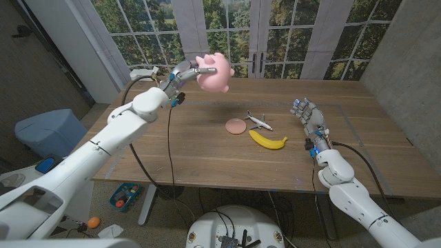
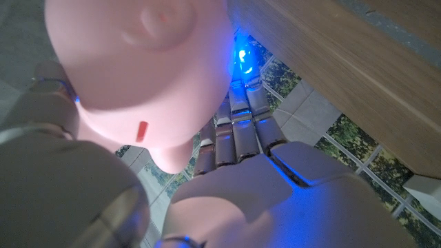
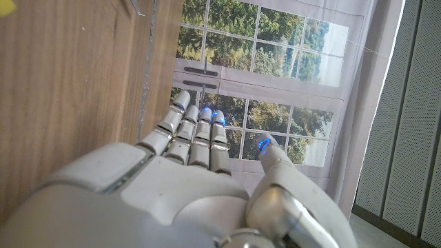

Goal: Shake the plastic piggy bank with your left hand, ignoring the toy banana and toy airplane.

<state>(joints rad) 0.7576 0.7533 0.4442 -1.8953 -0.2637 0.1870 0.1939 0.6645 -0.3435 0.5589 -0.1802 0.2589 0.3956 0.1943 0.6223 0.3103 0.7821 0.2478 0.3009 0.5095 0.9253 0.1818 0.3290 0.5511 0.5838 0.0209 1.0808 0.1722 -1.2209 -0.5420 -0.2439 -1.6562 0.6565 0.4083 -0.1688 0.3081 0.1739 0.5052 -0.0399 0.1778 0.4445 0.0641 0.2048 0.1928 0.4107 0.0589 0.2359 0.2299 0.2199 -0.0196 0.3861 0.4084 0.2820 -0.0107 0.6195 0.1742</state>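
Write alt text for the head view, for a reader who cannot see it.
The left hand holds a pink piggy bank above the wooden table. A toy banana, toy airplane and pink disc lie mid-table; the right hand is open, empty.

Piggy bank [image 1: 215,71]: pale pink throughout, with one small red mark on its body in the left wrist view. Left hand [image 1: 180,74]: grey and silver, fingertips [image 2: 242,58] lit blue. Right hand [image 1: 308,114]: silver-grey, blue glow at the fingertips [image 3: 264,145]. Surface [image 1: 207,155]: mid-brown wood grain. Toy banana [image 1: 267,140]: plain yellow. At its 11 o'clock, toy airplane [image 1: 258,122]: white with dark trim. At its 10 o'clock, a flat disc [image 1: 236,125]: salmon pink.
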